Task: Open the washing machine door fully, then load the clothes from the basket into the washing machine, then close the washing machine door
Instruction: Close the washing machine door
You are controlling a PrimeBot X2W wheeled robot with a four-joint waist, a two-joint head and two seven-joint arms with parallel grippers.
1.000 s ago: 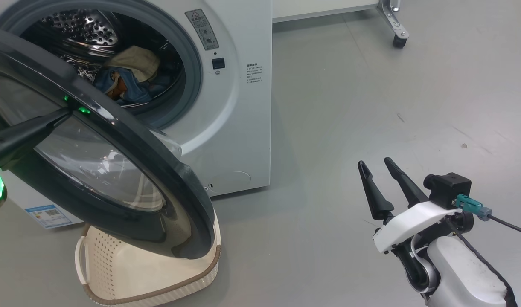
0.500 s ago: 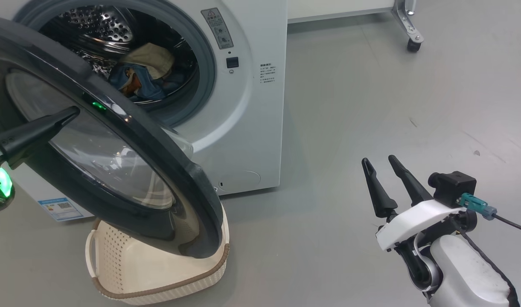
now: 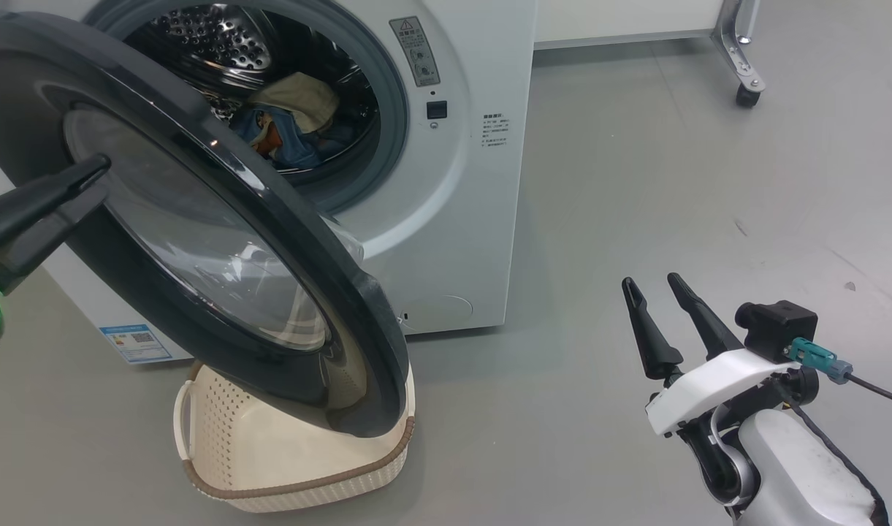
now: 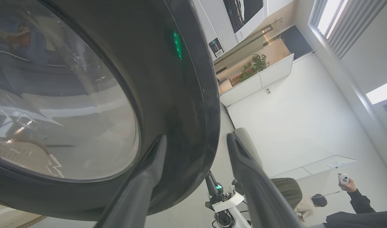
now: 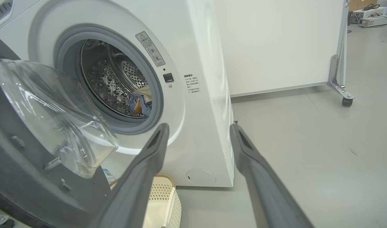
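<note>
The washing machine (image 3: pixel 460 219) is a white front loader whose door (image 3: pixel 307 241) stands about half open, its black rim and glass bowl hanging over the basket (image 3: pixel 299 486). Light blue and cream clothes (image 3: pixel 292 124) lie in the steel drum. What shows of the basket's inside is bare. My left gripper (image 3: pixel 95 179) is at the door's outer face, open. In the left wrist view one finger (image 4: pixel 149 167) overlaps the black rim (image 4: pixel 180 95) and the other lies past its edge. My right gripper (image 3: pixel 650 281) hangs open over the grey floor, right of the machine, holding nothing.
A white panel on a metal leg with a castor (image 3: pixel 741 73) stands behind the machine at the right. Open grey floor spreads right of the washer. A person (image 4: pixel 348 190) holding a controller appears in the left wrist view, behind me.
The camera has moved, so the whole picture has shifted right. My left gripper's tips have slid left across the door's outer face, away from the rim's edge. The right gripper has stayed put.
</note>
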